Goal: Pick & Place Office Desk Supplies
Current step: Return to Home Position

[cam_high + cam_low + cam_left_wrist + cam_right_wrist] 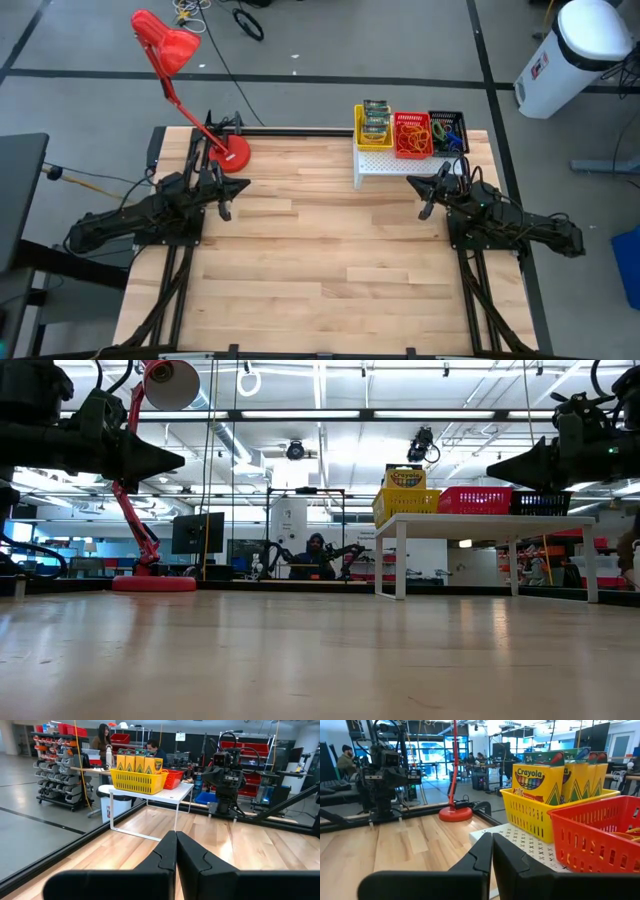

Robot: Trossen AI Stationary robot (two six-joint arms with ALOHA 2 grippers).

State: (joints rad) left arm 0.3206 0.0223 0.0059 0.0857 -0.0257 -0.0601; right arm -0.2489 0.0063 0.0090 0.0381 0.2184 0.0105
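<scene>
"Crayola" and the number "24" read plainly on the nearest of the crayon boxes [536, 779] in the right wrist view. They stand upright in the yellow basket [530, 817]. Beside it, the red basket [592, 837] shows only a sliver of yellow-orange inside. The left wrist view gives the same boxes from the other end, their lettering too small to read.

From above, taking the far edge as 12 o'clock, the three baskets stand side by side on a white riser [385, 166] at about 1 o'clock of the wooden surface [320, 260]: yellow, red, then the black basket [464, 130]. Only this view looks into them. A tangle of rubber bands [412, 138], mostly orange and yellow, fills the red one, and blue and green loops [447, 138] lie in the black.

The low view shows the basket walls and one box top, nothing of the contents, but it alone shows both arms held well above the surface. The left gripper [176, 837] hangs at about 10 o'clock, aimed across the surface, fingers clenched on nothing. The right gripper [492, 842] hangs at about 2 o'clock, just on the near side of the riser, fingers likewise pressed together and empty.

A red desk lamp [232, 153] has its base near 11 o'clock. A person [315, 552] sits in the room beyond, seen in the low view.
</scene>
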